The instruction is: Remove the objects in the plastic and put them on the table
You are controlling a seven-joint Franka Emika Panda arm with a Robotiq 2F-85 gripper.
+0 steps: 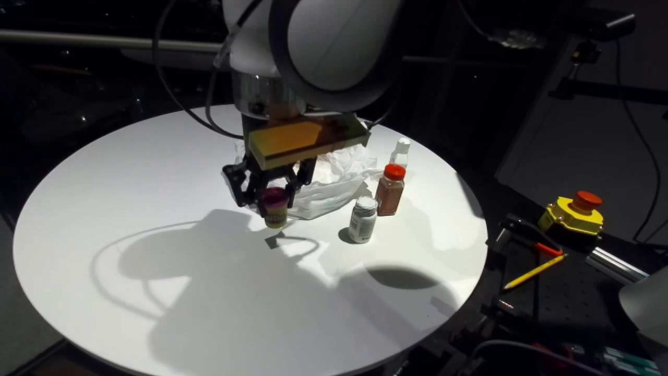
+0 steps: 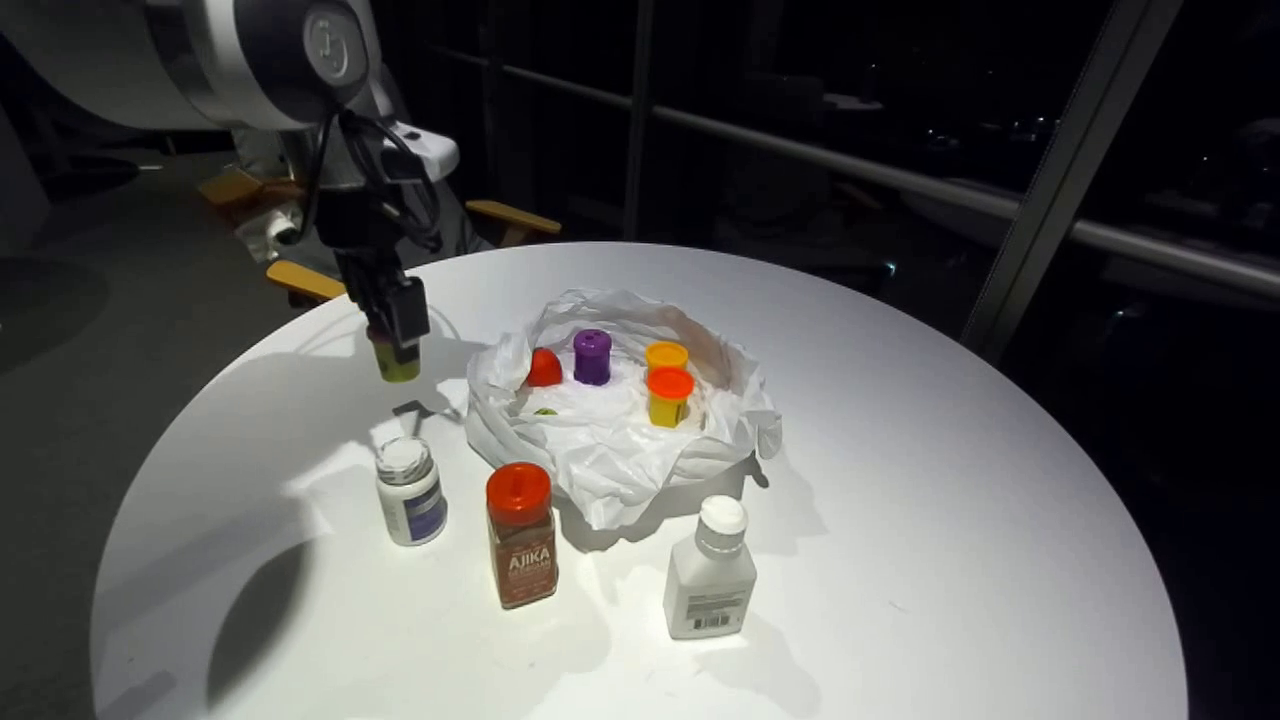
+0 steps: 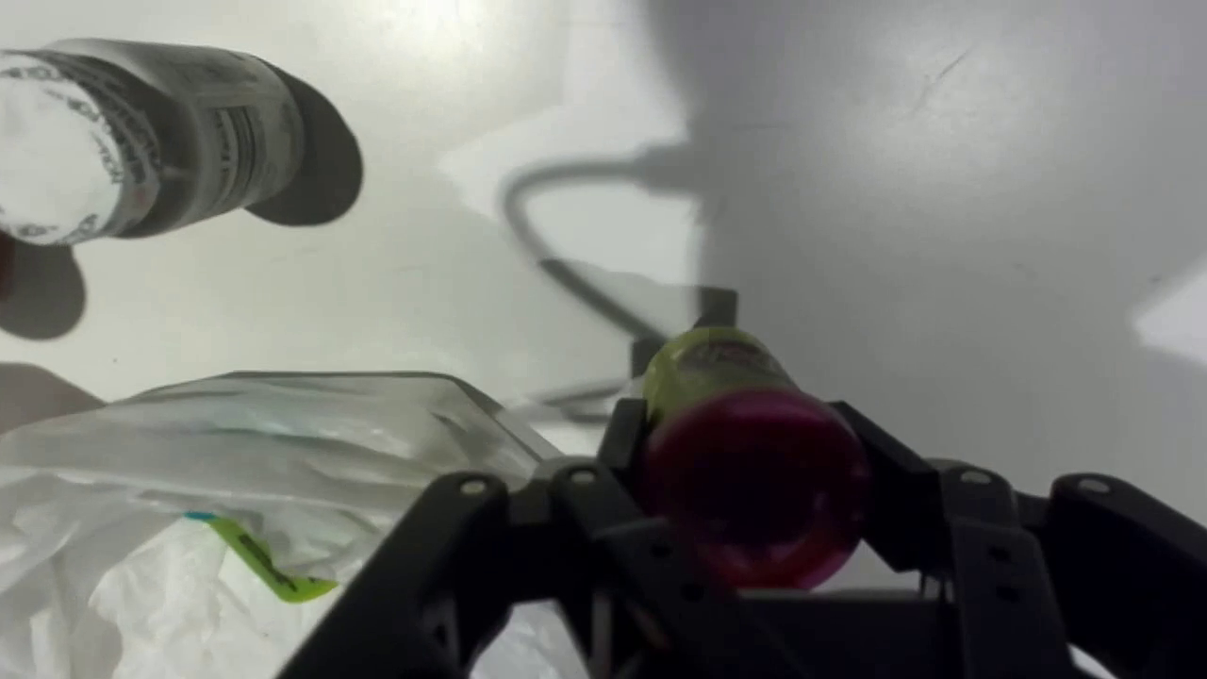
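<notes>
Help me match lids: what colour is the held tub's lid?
The lid is magenta, clearest in the wrist view.

Remotely, I make out tall dark panes, probably glass, in straight grey metal framing; tan wooden chair armrests; dim grey floor.

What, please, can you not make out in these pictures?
Green thing in the plastic bag, in an exterior view: mostly behind folds, unidentifiable.
Held tub, in an exterior view: lid partly behind the jaws.
Fine print on the square white bottle, in an exterior view: too small.
Red thing, wrist view: cut by the left edge.
</notes>
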